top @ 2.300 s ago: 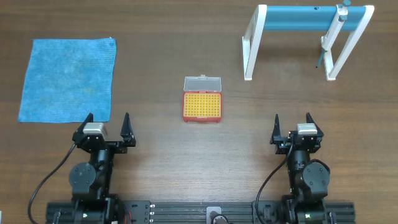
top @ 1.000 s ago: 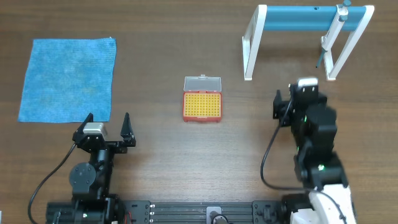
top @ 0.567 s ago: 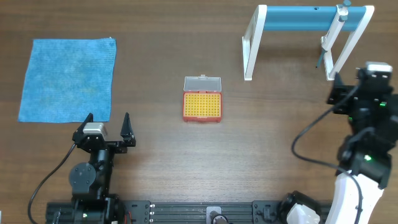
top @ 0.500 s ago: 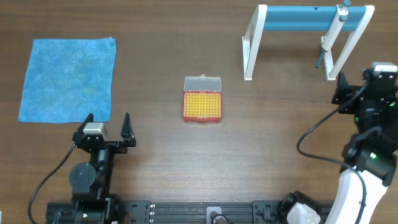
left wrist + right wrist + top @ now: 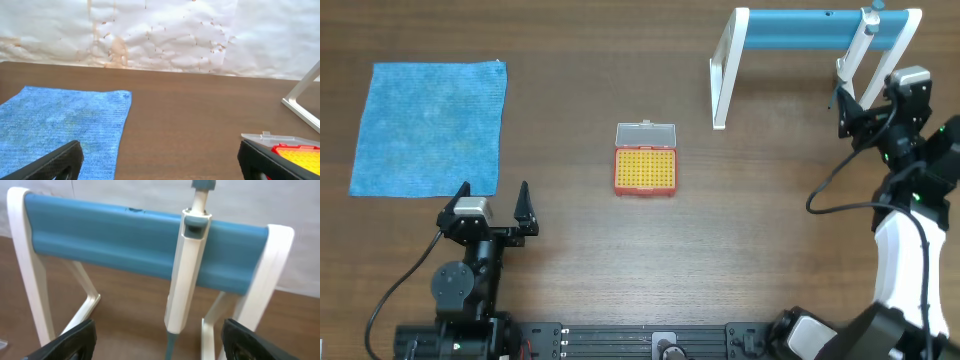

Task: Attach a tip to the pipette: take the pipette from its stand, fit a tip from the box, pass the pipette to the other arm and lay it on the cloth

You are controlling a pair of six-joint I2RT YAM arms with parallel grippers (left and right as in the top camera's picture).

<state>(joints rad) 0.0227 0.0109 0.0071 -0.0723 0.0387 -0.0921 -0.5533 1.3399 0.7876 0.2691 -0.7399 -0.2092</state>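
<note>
The blue cloth [image 5: 428,128] is lying flat toward 10 o'clock from the table's middle, with nothing resting on it. Just off its near corner, at about 5 o'clock from it, the left gripper [image 5: 492,195] is sitting low over its own base with its claw released, both fingers spread wide and gripping nothing. In the left wrist view the cloth [image 5: 60,127] is stretching out ahead of those fingers.

Near the middle of the table [image 5: 570,280] the tip box [image 5: 645,168] is standing open. Its clear lid is folded back toward 12 o'clock and rows of yellow tips are showing in the orange tray.

Toward 1 o'clock the stand [image 5: 820,30] is standing on white legs with a blue bar across the top. The pipette [image 5: 855,55] is hanging from that bar close to its right-hand leg, body white and narrow end pointing down.

The right gripper [image 5: 860,112] is hovering at about 5 o'clock from the pipette, near it but apart from it. Its claw is released too: in the right wrist view the pipette [image 5: 187,275] is hanging ahead of the two spread fingers and lined up with the gap between them.
</note>
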